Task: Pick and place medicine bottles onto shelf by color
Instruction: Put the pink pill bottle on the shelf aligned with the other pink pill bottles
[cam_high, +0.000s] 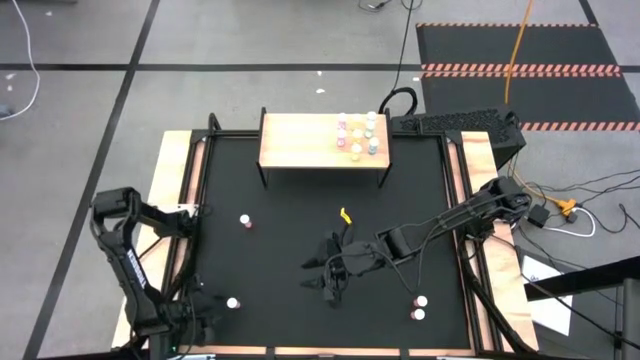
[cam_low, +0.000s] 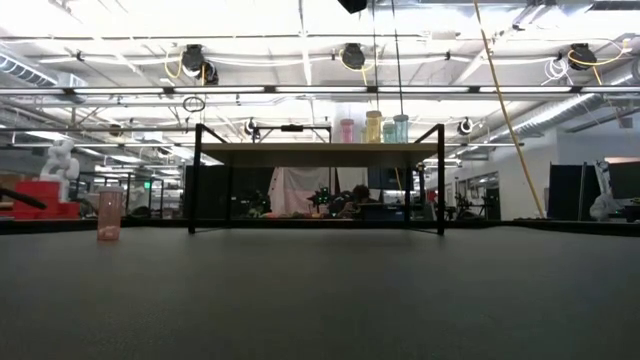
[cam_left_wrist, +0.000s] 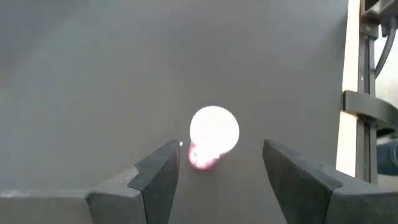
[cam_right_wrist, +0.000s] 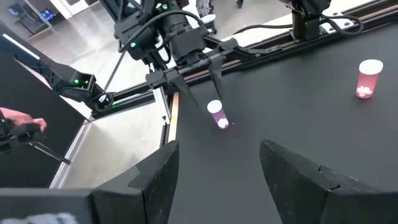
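Note:
The tan wooden shelf (cam_high: 310, 142) stands on black legs at the mat's far side, with several pink, yellow and teal bottles (cam_high: 360, 135) upright at its right end; they also show in the low view (cam_low: 373, 127). My left gripper (cam_left_wrist: 217, 165) is open, low at the near left. A pink white-capped bottle (cam_left_wrist: 213, 134) stands on the mat just ahead of its fingers, between their lines. The right wrist view shows this bottle (cam_right_wrist: 217, 115) and my left gripper (cam_right_wrist: 196, 84) over it. My right gripper (cam_right_wrist: 217, 162) is open above mid-mat (cam_high: 325, 275).
More pink bottles stand on the mat: one left of centre (cam_high: 245, 221), two near the right edge (cam_high: 419, 307). A small yellow piece (cam_high: 345, 215) lies by the right arm. A person's hand (cam_right_wrist: 18, 121) shows beyond the table's near edge.

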